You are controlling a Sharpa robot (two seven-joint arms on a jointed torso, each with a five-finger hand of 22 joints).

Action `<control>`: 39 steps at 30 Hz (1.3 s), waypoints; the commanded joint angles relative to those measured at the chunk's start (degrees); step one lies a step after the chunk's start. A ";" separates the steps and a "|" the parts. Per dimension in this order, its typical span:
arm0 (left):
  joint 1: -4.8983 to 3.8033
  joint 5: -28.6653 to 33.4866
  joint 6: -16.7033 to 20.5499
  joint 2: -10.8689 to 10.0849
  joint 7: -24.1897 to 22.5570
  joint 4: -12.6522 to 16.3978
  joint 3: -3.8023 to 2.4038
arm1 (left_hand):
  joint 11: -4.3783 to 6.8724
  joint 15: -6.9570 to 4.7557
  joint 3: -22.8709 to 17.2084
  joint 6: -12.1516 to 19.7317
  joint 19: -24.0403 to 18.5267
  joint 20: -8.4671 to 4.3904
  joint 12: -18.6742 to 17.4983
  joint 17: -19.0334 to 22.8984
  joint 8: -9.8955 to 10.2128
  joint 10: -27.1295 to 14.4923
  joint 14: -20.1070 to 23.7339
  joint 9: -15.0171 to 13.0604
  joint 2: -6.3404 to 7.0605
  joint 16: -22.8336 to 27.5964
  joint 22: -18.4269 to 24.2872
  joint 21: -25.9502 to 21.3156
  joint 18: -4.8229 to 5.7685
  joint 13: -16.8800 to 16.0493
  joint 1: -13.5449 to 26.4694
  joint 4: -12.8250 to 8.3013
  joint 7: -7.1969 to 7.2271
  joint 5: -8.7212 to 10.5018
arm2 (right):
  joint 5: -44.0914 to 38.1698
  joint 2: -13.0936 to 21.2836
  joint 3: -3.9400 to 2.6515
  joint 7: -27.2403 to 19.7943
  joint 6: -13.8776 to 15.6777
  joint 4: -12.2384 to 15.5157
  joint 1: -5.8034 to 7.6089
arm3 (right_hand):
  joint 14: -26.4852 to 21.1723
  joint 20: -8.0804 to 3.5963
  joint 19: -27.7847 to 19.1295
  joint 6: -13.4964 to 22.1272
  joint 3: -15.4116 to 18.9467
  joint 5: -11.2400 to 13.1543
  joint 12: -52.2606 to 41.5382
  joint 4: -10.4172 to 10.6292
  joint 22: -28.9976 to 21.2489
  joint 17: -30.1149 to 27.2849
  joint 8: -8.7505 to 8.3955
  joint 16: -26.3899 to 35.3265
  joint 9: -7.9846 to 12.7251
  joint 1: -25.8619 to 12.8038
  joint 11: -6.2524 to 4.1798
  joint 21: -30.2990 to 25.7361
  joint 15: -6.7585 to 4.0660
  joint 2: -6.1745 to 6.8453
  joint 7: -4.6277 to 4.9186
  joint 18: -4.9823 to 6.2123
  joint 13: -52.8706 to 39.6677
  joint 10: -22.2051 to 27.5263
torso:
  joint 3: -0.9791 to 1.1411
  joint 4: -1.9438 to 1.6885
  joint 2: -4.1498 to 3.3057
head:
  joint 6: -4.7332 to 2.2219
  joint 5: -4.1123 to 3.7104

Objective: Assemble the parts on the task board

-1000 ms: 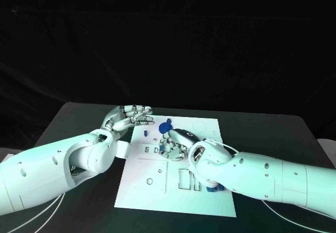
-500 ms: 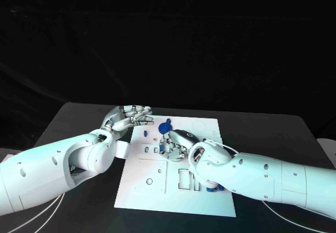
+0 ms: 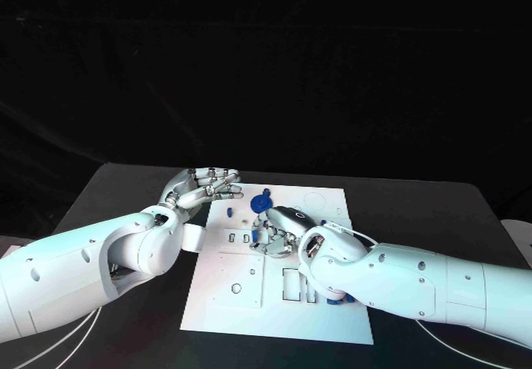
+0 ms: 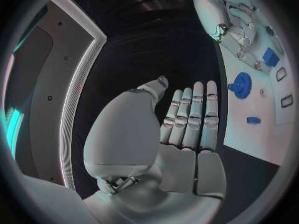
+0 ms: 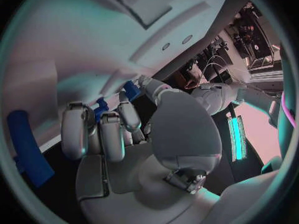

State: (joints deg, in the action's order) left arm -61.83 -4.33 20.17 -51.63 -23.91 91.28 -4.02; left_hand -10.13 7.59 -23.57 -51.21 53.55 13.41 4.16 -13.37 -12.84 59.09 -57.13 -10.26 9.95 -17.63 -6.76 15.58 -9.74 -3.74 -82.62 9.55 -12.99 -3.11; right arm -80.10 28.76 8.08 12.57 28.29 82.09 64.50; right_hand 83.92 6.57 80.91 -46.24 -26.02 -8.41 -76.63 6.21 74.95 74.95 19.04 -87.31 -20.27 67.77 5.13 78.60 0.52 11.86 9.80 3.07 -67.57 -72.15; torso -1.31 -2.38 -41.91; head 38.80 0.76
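Your robot's right silver many-fingered hand (image 3: 274, 229) is bent down over the middle of the flat white task board (image 3: 321, 315), fingers curled around small blue pieces (image 5: 116, 99) glimpsed between them at the wrist camera. It appears to be pinching a part and working it into a slot, though you cannot tell for certain which piece it holds or whether that piece is seated, since the hand covers the spot. Your left silver many-fingered hand (image 3: 205, 184) hovers beside the board's far left corner, fingers straight and together, grasping nothing, likely parked clear of the work. A round blue gear-like part (image 3: 261, 203) lies on the board just beyond the right hand; a small blue block (image 4: 253, 120) sits nearby. A blue piece at the board's near side (image 3: 337, 298) is mostly hidden behind the right forearm.
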 commanded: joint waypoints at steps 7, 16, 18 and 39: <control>-0.04 -3.28 -0.79 -0.02 2.81 -0.58 -0.03 | 0.62 -0.63 -0.18 -0.74 0.57 0.06 0.73 -0.74 -0.29 2.61 -0.75 -0.42 0.22 -0.91 -0.05 0.74 -0.83 -0.44 2.31 0.56 0.32 0.19 | 1.03 3.77 -0.40 -5.27 6.59 4.55 -0.03 | 4.07 0.58 0.09 2.42 3.76 0.28 0.27 1.89 4.44 6.42 -1.45 0.10 0.89 -0.77 0.43 -0.23 0.68 0.97 0.54 0.36 0.19 0.79 | 0.04 0.10 0.18 | 0.00 0.11; -0.18 -12.39 -2.59 0.17 9.81 -2.43 -0.03 | 5.74 -7.08 3.06 -3.13 14.74 -6.49 10.07 -12.27 -1.97 17.07 -18.41 -1.71 1.11 -22.08 -5.60 12.49 -0.66 -5.81 8.04 5.30 4.28 0.54 | 23.24 11.29 -1.35 -21.80 10.02 8.14 3.14 | 3.80 0.83 -1.17 2.15 3.34 -0.52 0.36 1.31 3.02 5.48 -1.25 0.44 1.10 3.29 0.59 -2.06 0.88 -1.69 0.74 0.87 0.61 1.46 | 0.16 0.48 0.98 | 0.03 0.57; -0.31 -14.52 -3.98 0.23 11.74 -2.93 -0.04 | 6.14 -7.40 3.76 -3.09 15.66 -7.31 12.46 -15.33 -2.74 17.38 -18.77 -2.18 0.70 -26.94 -6.93 14.75 -0.69 -7.71 8.55 6.32 4.35 0.15 | 27.47 12.95 -1.41 -23.19 9.49 8.47 4.05 | 3.80 0.84 -1.43 2.18 3.34 -1.03 0.51 1.32 2.75 5.51 -1.22 0.45 1.13 3.49 0.61 -2.41 0.89 -1.86 0.77 0.96 0.84 1.75 | 0.20 0.59 1.17 | 0.10 0.70; -9.14 -43.04 -28.26 8.63 49.80 -11.31 1.41 | 9.86 -11.17 7.50 3.85 28.51 -11.89 61.96 -71.90 -28.56 10.92 -31.66 -19.10 -4.56 -70.18 -46.08 53.70 3.31 -50.10 15.45 7.33 8.34 0.17 | 41.63 24.31 -1.50 -23.70 6.27 9.04 7.79 | 3.67 0.81 -1.44 1.83 3.61 -4.01 0.54 1.75 2.74 5.05 -0.75 0.68 1.18 3.77 0.55 -2.64 0.84 -2.48 0.71 0.97 1.05 1.90 | 1.34 1.10 2.71 | 1.60 2.31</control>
State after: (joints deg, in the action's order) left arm -70.75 -40.83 -1.76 -43.32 19.61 80.29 -2.60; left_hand -0.31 -3.29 -16.25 -47.32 81.75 1.42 65.74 -74.95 -41.15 69.81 -83.97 -29.19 5.35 -87.66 -52.51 69.04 -7.06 -53.45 -67.41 16.82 -4.97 -3.18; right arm -40.45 53.01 6.60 -10.50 35.84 91.14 72.26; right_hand 83.93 7.39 79.69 -43.91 -22.55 -12.15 -76.31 7.74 74.92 74.93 17.94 -86.86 -19.17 71.04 5.73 76.16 0.93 9.51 10.55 3.07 -66.56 -70.71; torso -0.16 -1.32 -39.29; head 40.22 3.00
